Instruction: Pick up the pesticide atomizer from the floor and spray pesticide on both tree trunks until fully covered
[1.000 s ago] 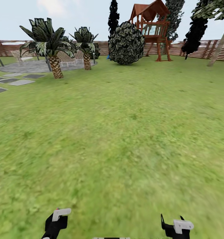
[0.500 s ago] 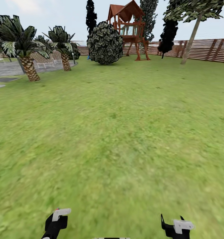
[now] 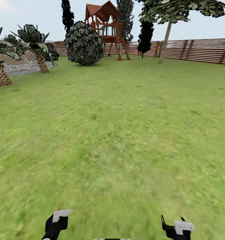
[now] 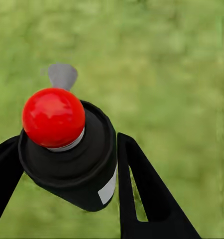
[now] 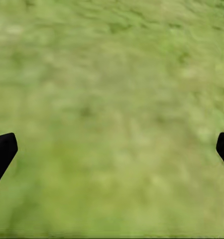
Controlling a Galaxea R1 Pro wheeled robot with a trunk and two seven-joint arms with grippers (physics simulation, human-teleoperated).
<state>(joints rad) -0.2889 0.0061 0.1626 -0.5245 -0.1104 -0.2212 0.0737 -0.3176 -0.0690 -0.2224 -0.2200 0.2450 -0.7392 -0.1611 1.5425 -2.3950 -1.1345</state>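
Observation:
The pesticide atomizer (image 4: 72,149) is a black bottle with a red ball top and a white label, and my left gripper (image 4: 67,167) is shut on it, one dark finger on each side. In the head view the left gripper (image 3: 57,220) sits low at the bottom edge, over the grass floor (image 3: 112,133). My right gripper (image 5: 113,149) is open and holds nothing; it also appears at the bottom of the head view (image 3: 176,228). One tree with a pale, bare trunk (image 3: 166,42) and green foliage stands far off by the fence.
A brown slat fence (image 3: 199,50) runs along the far side. A wooden play tower (image 3: 105,30), a round dark bush (image 3: 83,43), dark cypresses (image 3: 145,36) and palms (image 3: 39,46) stand at the back left. Open lawn lies between me and them.
The whole head view has shifted left, so the camera has turned to the right. The pale-trunked tree now stands nearer the middle. Both grippers keep their places in the picture.

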